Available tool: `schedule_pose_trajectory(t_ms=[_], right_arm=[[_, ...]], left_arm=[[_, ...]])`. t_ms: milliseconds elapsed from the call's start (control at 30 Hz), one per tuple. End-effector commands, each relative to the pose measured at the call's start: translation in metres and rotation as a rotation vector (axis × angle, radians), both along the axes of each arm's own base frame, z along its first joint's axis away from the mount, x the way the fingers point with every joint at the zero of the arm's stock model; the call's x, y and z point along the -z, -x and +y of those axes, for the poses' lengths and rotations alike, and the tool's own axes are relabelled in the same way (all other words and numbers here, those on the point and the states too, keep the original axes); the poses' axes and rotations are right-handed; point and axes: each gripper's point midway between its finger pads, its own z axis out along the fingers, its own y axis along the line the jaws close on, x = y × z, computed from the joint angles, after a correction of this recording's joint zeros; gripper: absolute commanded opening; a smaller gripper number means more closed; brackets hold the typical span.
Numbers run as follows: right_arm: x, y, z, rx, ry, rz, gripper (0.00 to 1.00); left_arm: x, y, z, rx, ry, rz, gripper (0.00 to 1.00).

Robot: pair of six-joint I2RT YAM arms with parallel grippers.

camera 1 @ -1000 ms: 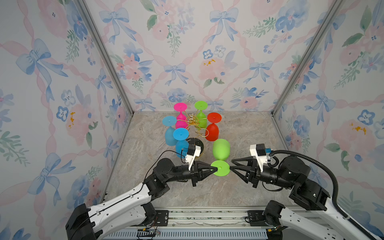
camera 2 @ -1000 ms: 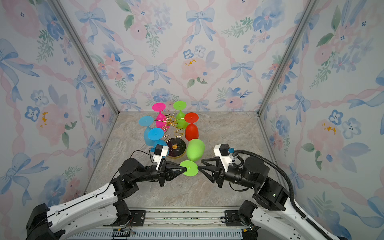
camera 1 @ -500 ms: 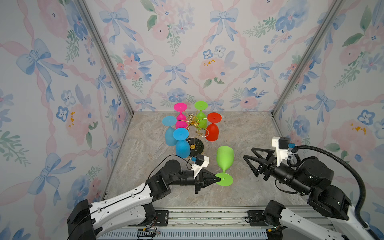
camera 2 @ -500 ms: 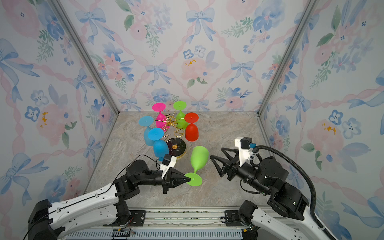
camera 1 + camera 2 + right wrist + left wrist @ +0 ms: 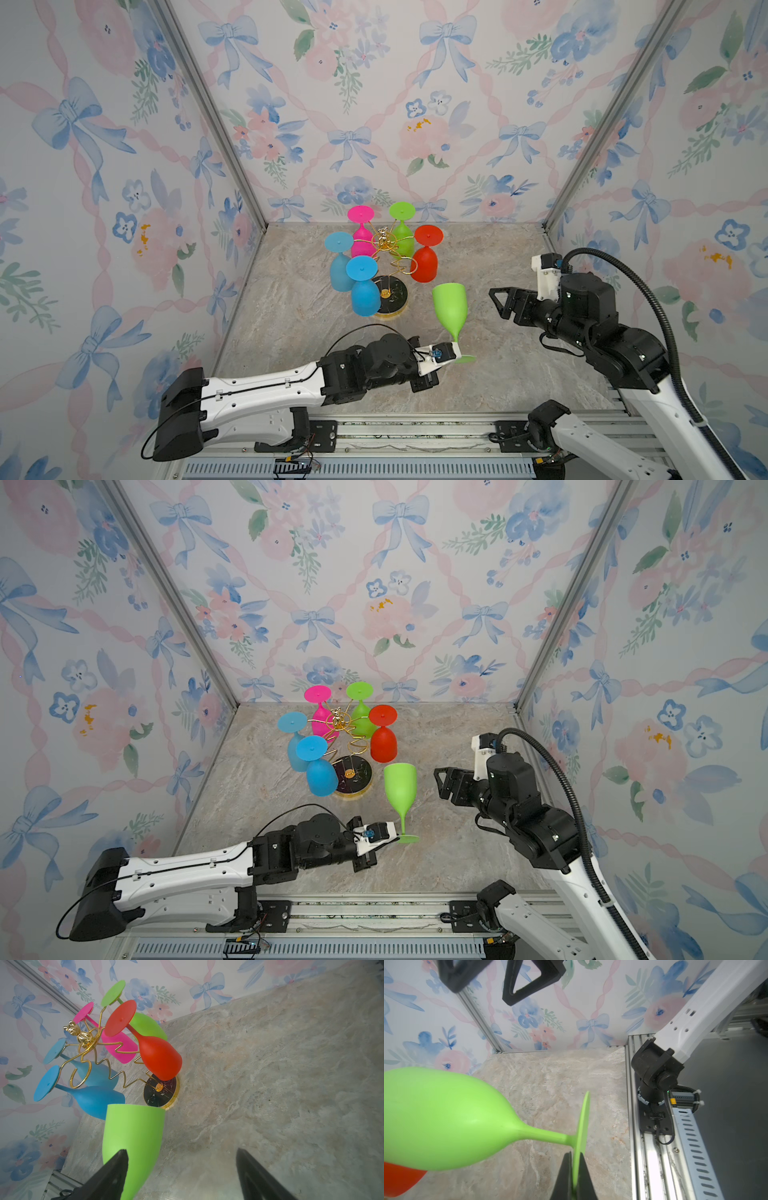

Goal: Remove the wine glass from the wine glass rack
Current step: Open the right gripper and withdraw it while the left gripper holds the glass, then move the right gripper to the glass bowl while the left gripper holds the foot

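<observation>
**Lime wine glass (image 5: 450, 305) off the wine glass rack (image 5: 384, 245), left gripper (image 5: 457, 353) pinching its foot**

Marble table (image 5: 498, 257) filled the lower middle of both top views, with floral walls on three sides.

The wine glass rack (image 5: 338, 723) stood just below frame centre, on a round black gold-rimmed base. It carried five glasses, all hung bowl-down by their feet:
- pink glass (image 5: 360, 232), upper left of the hub
- green glass (image 5: 402, 232), upper right
- red glass (image 5: 426, 262), right
- pale blue glass (image 5: 340, 266), left
- blue glass (image 5: 363, 291), lower left, its bowl overlapping the base

The lime wine glass (image 5: 400, 785) was clear of the rack, just right of the base and below the red glass. It was bowl up and leaning slightly. Bowl contents could not be seen in any view.

The left gripper (image 5: 395, 835) came in from the lower left. Its jaws were pressed together on the rim of the glass's foot, which showed edge-on between the fingers in the left wrist view (image 5: 576, 1178). The foot was held clear of the table.

The right gripper (image 5: 500, 303) sat right of the bowl at mid-frame. Its jaws were spread wide and empty, near the glass but apart from it. In the right wrist view (image 5: 181, 1151) one finger overlapped the bowl (image 5: 133, 1132).
</observation>
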Motion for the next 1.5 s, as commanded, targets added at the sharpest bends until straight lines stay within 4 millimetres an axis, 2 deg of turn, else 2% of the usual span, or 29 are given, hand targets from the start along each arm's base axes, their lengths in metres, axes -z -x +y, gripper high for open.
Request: schedule_pose_trajectory(t_ms=[0,167,400,733,800,1000,1200,1467], right_arm=[[-0.014,0.002,0.014,-0.081,-0.151,0.054,0.81],[0.01,-0.005,0.021,-0.113,-0.119,0.178,0.77],[0.006,0.006,0.022,-0.143,-0.099,0.238,0.75],[0.026,0.007,0.043,-0.225,-0.081,0.343,0.66],[0.028,0.006,0.049,-0.247,-0.071,0.355,0.65],[0.034,0.002,0.064,-0.317,-0.03,0.395,0.6],[0.047,-0.006,0.067,-0.335,0.016,0.439,0.5],[0.054,-0.01,0.073,-0.366,0.028,0.485,0.41]], left_arm=[[0.009,-0.022,0.009,-0.138,-0.14,-0.242,0.0],[0.038,-0.02,0.007,-0.186,-0.313,-0.473,0.0],[0.068,-0.03,0.012,-0.203,-0.453,-0.648,0.0],[0.103,-0.046,0.025,-0.253,-0.655,-0.808,0.0],[0.107,-0.048,0.026,-0.264,-0.682,-0.836,0.0],[0.103,-0.054,0.028,-0.32,-0.696,-0.903,0.0],[0.11,-0.057,0.031,-0.341,-0.732,-0.93,0.0],[0.111,-0.061,0.029,-0.372,-0.747,-0.945,0.0]])
